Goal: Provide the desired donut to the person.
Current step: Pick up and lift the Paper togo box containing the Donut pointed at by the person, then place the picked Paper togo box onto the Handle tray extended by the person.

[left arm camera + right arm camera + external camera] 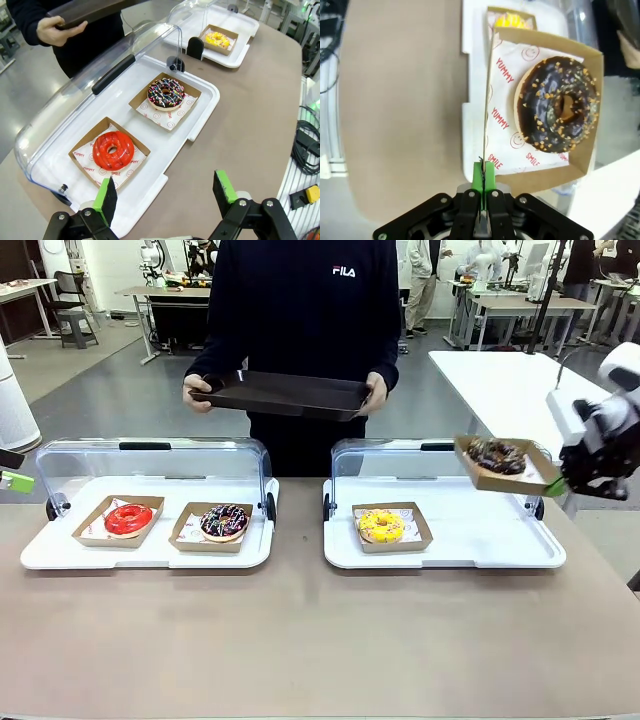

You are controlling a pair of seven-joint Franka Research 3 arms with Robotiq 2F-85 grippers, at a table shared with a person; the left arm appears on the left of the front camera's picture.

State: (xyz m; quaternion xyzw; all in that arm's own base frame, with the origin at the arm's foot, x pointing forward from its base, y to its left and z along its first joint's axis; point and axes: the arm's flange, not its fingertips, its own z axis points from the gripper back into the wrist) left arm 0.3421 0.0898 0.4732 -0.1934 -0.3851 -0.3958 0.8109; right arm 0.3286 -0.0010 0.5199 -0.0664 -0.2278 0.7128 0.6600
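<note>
Right now the right gripper (pixel 484 172) is pinching its green pads flat together on the side wall of a brown cardboard tray (pixel 545 181) — the wall is rising as a thin edge from between the fingertips. Sitting in that tray, on printed paper, is the chocolate donut (pixel 540 117) with nut crumbs on its icing. In the front view the tray is hanging in the air, slightly tilted, over the right end of the right display case (pixel 480 545), whose clear lid (pixel 400 468) is standing open behind it. A yellow donut (pixel 381 526) is lying in its own cardboard tray on the left part of that case.

The left gripper (pixel 165 185) is holding its fingers wide apart with nothing between them, hovering by the near edge of the left display case (pixel 202 107). Lying there are a red glazed donut (pixel 113 150) and a sprinkled chocolate donut (pixel 165 93), each in its own tray, side by side.

Across the table (pixel 300 640) the person (pixel 300 300) is standing, holding a black serving tray (pixel 285 392) in both hands — well apart from the lifted donut.
</note>
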